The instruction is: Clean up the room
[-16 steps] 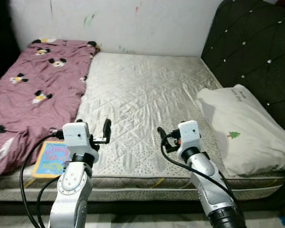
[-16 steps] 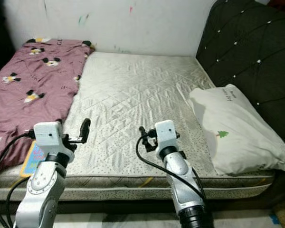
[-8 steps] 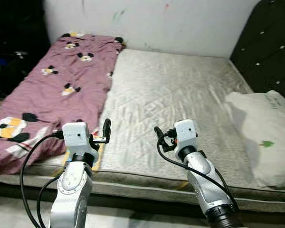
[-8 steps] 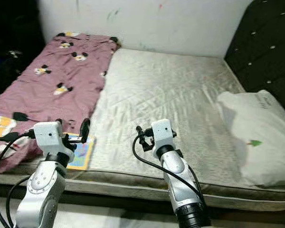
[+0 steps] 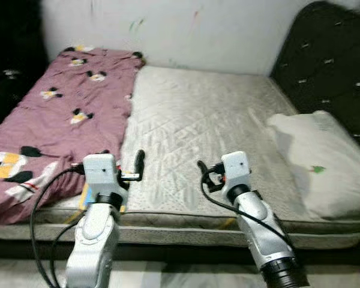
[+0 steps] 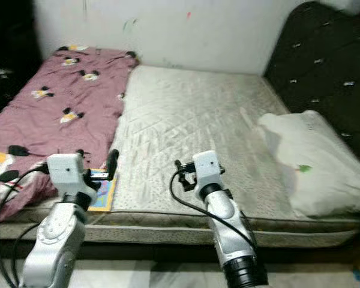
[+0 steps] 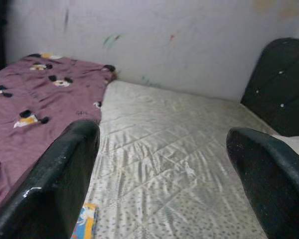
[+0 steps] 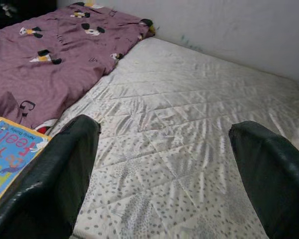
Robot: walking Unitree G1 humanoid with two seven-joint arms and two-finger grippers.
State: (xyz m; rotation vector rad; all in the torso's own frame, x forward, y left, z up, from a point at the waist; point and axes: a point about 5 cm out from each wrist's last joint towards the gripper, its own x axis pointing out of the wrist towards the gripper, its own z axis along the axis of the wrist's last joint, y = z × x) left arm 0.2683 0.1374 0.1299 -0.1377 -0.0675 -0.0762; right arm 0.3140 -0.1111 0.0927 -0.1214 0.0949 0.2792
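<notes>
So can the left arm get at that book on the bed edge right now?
Probably yes. The book lies flat at the mattress edge beside the purple blanket, just by the open left gripper, with nothing on top of it.

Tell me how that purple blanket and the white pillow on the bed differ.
The blanket is purple with small cartoon prints and lies spread flat along the robot's left side of the mattress. The pillow is plain white with a tiny green mark, puffy, and sits at the right side by the dark headboard. The blanket covers far more of the bed. Both rest on the mattress.
</notes>
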